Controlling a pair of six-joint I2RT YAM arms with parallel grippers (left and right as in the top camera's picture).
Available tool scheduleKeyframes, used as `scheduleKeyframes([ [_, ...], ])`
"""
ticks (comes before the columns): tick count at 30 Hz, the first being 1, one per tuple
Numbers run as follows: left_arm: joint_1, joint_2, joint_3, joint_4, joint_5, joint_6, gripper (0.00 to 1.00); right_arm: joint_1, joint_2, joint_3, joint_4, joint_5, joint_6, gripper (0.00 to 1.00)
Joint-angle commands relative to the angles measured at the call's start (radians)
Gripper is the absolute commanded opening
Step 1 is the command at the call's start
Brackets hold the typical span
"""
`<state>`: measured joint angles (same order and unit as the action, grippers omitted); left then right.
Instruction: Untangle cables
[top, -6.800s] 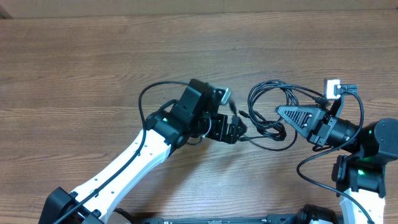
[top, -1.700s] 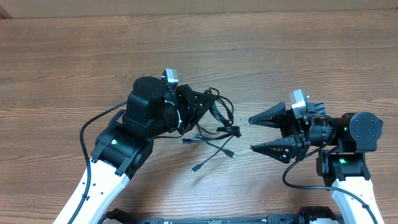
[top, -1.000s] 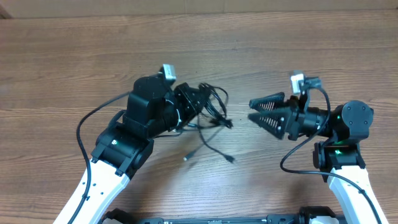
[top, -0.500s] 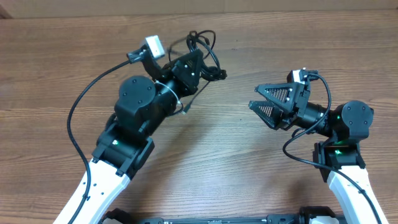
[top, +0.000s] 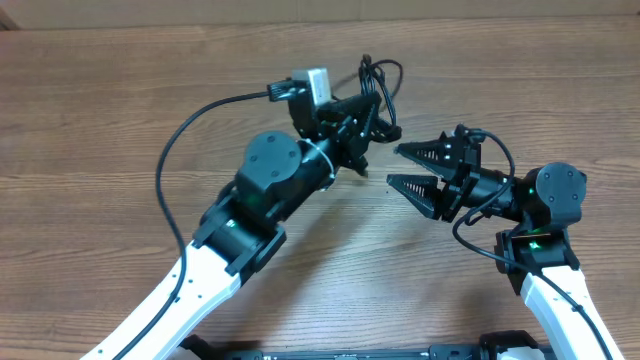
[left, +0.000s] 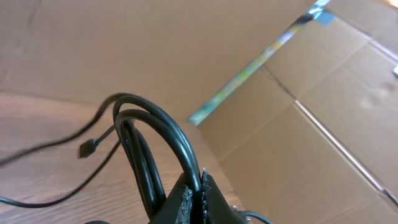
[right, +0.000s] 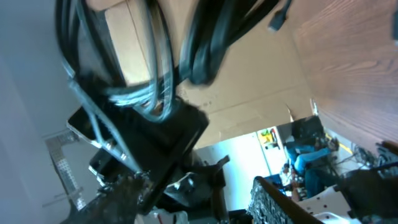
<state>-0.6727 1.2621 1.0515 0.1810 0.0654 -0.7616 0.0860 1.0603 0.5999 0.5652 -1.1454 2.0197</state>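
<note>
At left gripper (top: 368, 122): jaws pinched tight on the cables (top: 378, 92). The loops arch out past the fingertips, and one plug (left: 87, 148) dangles free beside them.
Change, left arm: it has swung up and toward the far side within the last second, taking the whole bunch with it. The loose ends that hung in the air a moment ago are still off the wood.
Change, right gripper (top: 393, 166): it has closed in and now sits just beside the left gripper. Its jaws are apart with nothing between them, tips aimed at the bunch.
Cables now: all in the air at the left gripper, none seen lying below it.
Meaning: the tangle looks intact, one lump hanging from one pinch. Lifting it lets strands hang apart, and the right gripper seems placed to take a single cord and draw it out. Separation not yet begun.
Risk: a grab at the thick part would only move the knot.
Surface: brown wood-grain table (top: 120, 120) below the left gripper.
Room: cardboard (left: 311, 124) behind the left gripper, one seam taped (left: 249, 68). The right wrist view is somewhat blurred but readable.
</note>
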Motion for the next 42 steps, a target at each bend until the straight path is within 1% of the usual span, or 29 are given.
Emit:
scheduleKeyframes([
  [1, -0.002, 0.018, 0.013, 0.025, -0.022, -0.057, 0.04, 0.005, -0.001, -0.004, 0.006, 0.035, 0.049, 0.55],
  [5, -0.003, 0.023, 0.013, 0.061, -0.002, -0.059, 0.04, 0.005, -0.001, -0.004, 0.006, 0.054, 0.048, 0.54],
  [8, -0.003, 0.023, 0.013, 0.075, 0.022, -0.099, 0.04, 0.005, -0.001, -0.004, 0.005, 0.079, 0.042, 0.49],
  [10, -0.005, 0.023, 0.013, 0.074, 0.037, -0.126, 0.04, 0.005, -0.001, -0.004, 0.005, 0.101, 0.04, 0.47],
  [14, -0.023, 0.023, 0.013, 0.054, 0.039, -0.125, 0.04, 0.005, -0.001, -0.004, 0.005, 0.127, 0.04, 0.43],
  [15, -0.028, 0.023, 0.013, 0.049, 0.039, -0.125, 0.04, 0.005, -0.001, -0.004, 0.005, 0.132, 0.04, 0.41],
  [22, -0.053, 0.023, 0.013, 0.044, 0.039, -0.125, 0.04, 0.005, -0.001, -0.004, 0.004, 0.184, 0.036, 0.39],
  [29, -0.056, 0.023, 0.013, 0.044, 0.063, -0.127, 0.04, 0.005, -0.001, -0.004, -0.006, 0.195, 0.011, 0.29],
  [33, -0.058, 0.023, 0.013, 0.044, 0.085, -0.137, 0.04, 0.005, -0.001, -0.004, -0.068, 0.212, -0.01, 0.25],
  [35, -0.059, 0.023, 0.013, 0.044, 0.086, -0.137, 0.04, 0.005, -0.001, -0.004, -0.099, 0.212, -0.009, 0.2],
  [38, -0.062, 0.023, 0.013, 0.039, 0.085, -0.137, 0.04, 0.005, -0.001, -0.004, -0.108, 0.212, -0.009, 0.17],
  [40, -0.062, 0.023, 0.013, 0.032, 0.085, -0.137, 0.04, 0.005, -0.001, -0.004, -0.108, 0.213, -0.009, 0.13],
  [42, -0.062, 0.023, 0.013, 0.029, 0.088, -0.137, 0.04, 0.005, -0.001, -0.004, -0.108, 0.214, -0.009, 0.13],
])
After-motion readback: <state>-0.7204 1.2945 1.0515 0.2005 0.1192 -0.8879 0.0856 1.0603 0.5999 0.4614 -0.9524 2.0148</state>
